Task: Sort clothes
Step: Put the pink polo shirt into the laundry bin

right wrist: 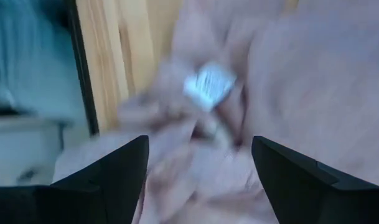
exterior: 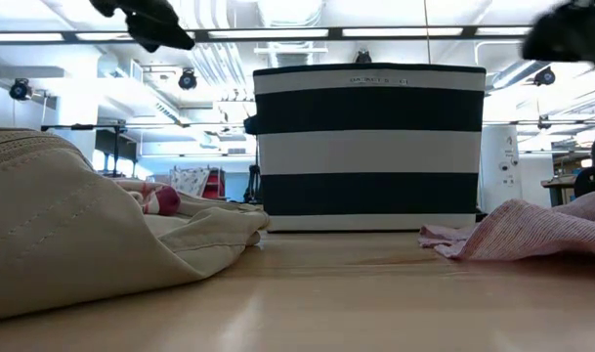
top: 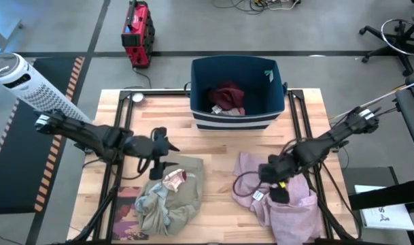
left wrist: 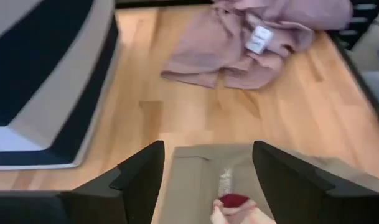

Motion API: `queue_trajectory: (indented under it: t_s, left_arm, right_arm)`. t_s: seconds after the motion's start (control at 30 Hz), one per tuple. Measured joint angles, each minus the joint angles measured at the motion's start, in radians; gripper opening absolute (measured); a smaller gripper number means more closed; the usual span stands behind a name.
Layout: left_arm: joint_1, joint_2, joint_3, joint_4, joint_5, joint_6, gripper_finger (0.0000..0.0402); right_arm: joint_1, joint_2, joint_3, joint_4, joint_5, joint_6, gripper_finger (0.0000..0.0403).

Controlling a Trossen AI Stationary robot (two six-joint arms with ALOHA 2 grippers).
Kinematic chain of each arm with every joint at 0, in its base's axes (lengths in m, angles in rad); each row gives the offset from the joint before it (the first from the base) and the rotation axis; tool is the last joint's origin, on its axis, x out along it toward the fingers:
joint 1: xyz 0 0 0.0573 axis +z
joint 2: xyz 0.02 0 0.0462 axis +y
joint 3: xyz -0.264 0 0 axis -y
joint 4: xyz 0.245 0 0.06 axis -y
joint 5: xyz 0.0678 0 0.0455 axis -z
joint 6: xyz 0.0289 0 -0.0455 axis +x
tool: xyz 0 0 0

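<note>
While your left tool (top: 167,155) hangs above the near-left part of the table (top: 220,146), its fingers (left wrist: 142,174) stand apart with nothing between them, and below them lies the khaki-beige garment (top: 186,194). A small pink garment (top: 174,179) sits crumpled on top of that khaki cloth, just under the tool, and a light blue garment (top: 152,203) is bunched against the khaki's near-left edge. Next to that pile, at the table's near-left corner, lies a flat book (top: 125,218) with a dark pinkish cover.

Your right tool (top: 273,182) is over the large lilac-pink garment (top: 288,211), which spreads across the near-right part of the table. Its fingers (right wrist: 124,171) are spread wide and empty, the lilac cloth and its white label (right wrist: 208,84) showing between them. From the wrist picture you cannot tell whether the tips touch the fabric.

At the far middle of the table stands the navy-and-white striped bin (top: 237,119), well apart from both piles. Inside it you can see the maroon garment (top: 228,95), with a bit of paler pink cloth beside it.

Beyond the table's far-left side, a white tower fan (top: 30,85) and a red machine (top: 137,30) stand on the floor.
</note>
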Motion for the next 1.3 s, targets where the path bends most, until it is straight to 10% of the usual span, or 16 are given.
queue_trajectory:
  t_s: [0.27,0.9,1.07,1.3]
  left_arm:
    - [-0.012,-0.034,-0.193,0.245,-0.131,0.014,0.0229]
    - [-0.012,-0.033,-0.271,0.332,-0.131,-0.016,0.0246]
    - [-0.012,-0.032,-0.274,0.347,-0.131,-0.023,0.024]
    - [-0.012,-0.032,-0.297,0.405,-0.131,-0.02,0.0228]
  right_arm:
    - [0.059,0.12,0.0,-0.036,-0.109,0.061,0.0288]
    - [0.12,0.296,-0.193,0.133,0.146,0.087,0.0302]
    - [0.114,0.295,-0.232,0.178,0.181,0.077,0.023]
    - [0.071,0.292,-0.257,0.258,0.251,-0.018,0.0022]
